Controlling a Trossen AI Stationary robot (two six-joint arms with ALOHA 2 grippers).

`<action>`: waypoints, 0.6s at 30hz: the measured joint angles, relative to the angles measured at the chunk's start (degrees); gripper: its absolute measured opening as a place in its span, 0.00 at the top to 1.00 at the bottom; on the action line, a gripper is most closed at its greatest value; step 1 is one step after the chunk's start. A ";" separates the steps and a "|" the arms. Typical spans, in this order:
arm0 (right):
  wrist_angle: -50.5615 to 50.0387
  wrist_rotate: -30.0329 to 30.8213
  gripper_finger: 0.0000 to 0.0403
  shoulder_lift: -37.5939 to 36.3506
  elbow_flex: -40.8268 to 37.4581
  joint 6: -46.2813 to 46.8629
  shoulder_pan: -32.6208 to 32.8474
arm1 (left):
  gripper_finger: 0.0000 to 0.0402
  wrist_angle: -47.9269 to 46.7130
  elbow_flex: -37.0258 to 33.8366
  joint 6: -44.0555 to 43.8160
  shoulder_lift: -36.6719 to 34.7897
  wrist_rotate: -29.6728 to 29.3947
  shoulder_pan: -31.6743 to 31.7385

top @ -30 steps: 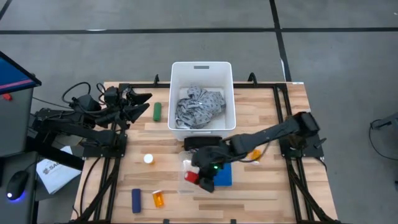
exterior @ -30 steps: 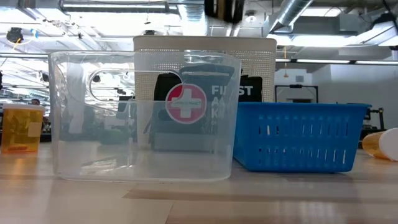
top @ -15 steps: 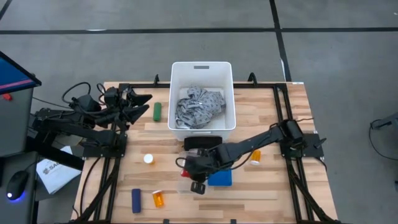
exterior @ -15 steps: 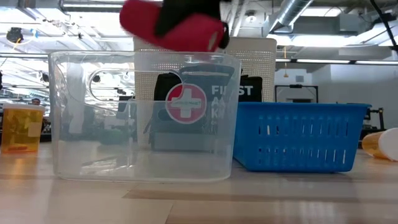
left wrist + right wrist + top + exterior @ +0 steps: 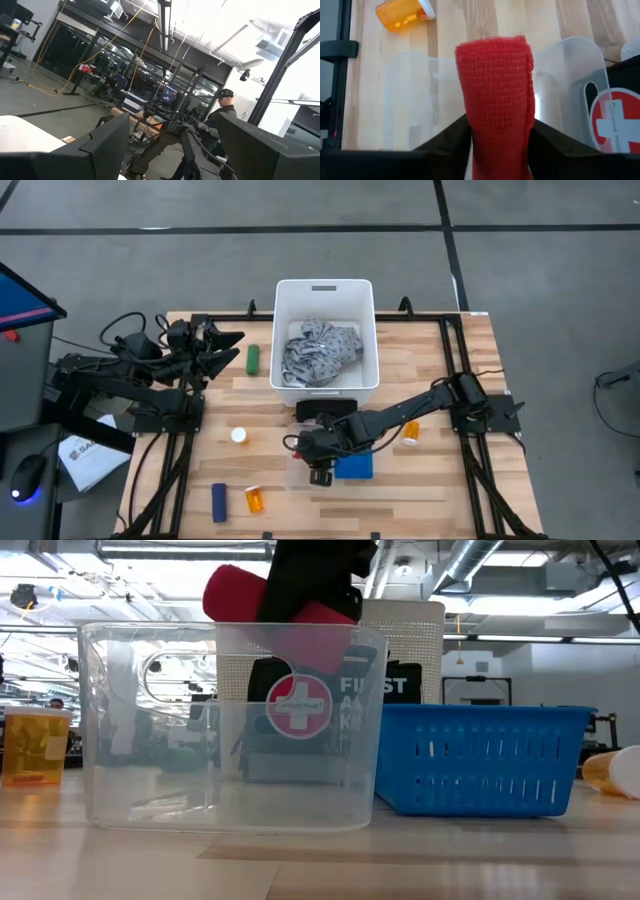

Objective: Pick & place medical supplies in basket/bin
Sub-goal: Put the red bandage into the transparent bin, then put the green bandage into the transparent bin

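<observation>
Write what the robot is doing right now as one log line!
right tool: shut on red roll | position: over clear bin, roll at its rim | left tool: open and empty, arm waits at table's left | grey cloth: in white tub

R gripper [image 5: 320, 476] clamped, L arm idle

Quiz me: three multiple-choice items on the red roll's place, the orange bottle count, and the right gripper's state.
1. The red roll is: A in the white tub; B above the clear tub; C on the table.
2. Orange pill bottles on the table: A one; B three; C four.
3. The right gripper is: A open, empty; B shut on the red roll; C out of view.
Key: B, the low view shows it at the clear rim; B, one near the front edge, another by the right arm, a third left of the clear tub; B, fingers clamp the roll.
</observation>
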 joint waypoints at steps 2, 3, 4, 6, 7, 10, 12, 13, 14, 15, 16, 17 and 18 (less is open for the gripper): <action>0.09 0.65 0.54 -0.02 0.00 -0.10 0.02 | 0.28 0.00 0.00 0.00 -0.02 0.00 0.00; -0.01 0.74 0.51 -0.02 0.00 -0.09 -0.03 | 0.28 0.00 0.00 0.00 -0.02 0.00 0.00; -0.14 0.84 0.47 -0.02 0.00 -0.09 -0.06 | 0.28 0.00 0.00 0.02 -0.02 0.00 0.00; -0.49 1.01 0.42 -0.10 0.23 -0.08 -0.14 | 0.28 0.00 0.00 0.04 -0.01 -0.02 0.00; -0.80 1.23 0.40 -0.26 0.51 -0.08 -0.20 | 0.28 0.00 0.00 0.16 0.00 -0.02 0.00; -3.28 2.74 0.37 -0.56 2.46 0.37 -0.50 | 0.28 0.00 0.00 0.24 0.00 -0.04 0.00; -7.76 3.63 0.37 -0.57 4.80 0.74 -0.55 | 0.28 0.00 0.00 0.26 -0.01 -0.05 0.00; -10.11 3.78 0.37 -0.57 6.23 1.26 -0.44 | 0.28 0.00 0.00 0.31 -0.02 -0.17 0.00; -12.11 3.79 0.38 -0.57 7.64 2.17 -0.44 | 0.28 0.00 0.00 0.41 -0.01 -0.24 0.00; -14.16 3.80 0.38 -0.62 8.87 3.23 -0.34 | 0.28 0.00 0.00 0.44 -0.02 -0.24 0.00; -17.23 3.82 0.38 -0.66 10.13 4.74 0.16 | 0.28 0.00 0.00 0.46 0.00 -0.24 0.00; -20.87 3.87 0.39 -0.66 11.36 6.67 0.77 | 0.28 0.00 0.00 0.46 -0.02 -0.24 0.00; -24.51 3.85 0.39 -0.63 12.53 8.80 1.61 | 0.28 0.00 0.00 0.46 -0.02 -0.22 0.00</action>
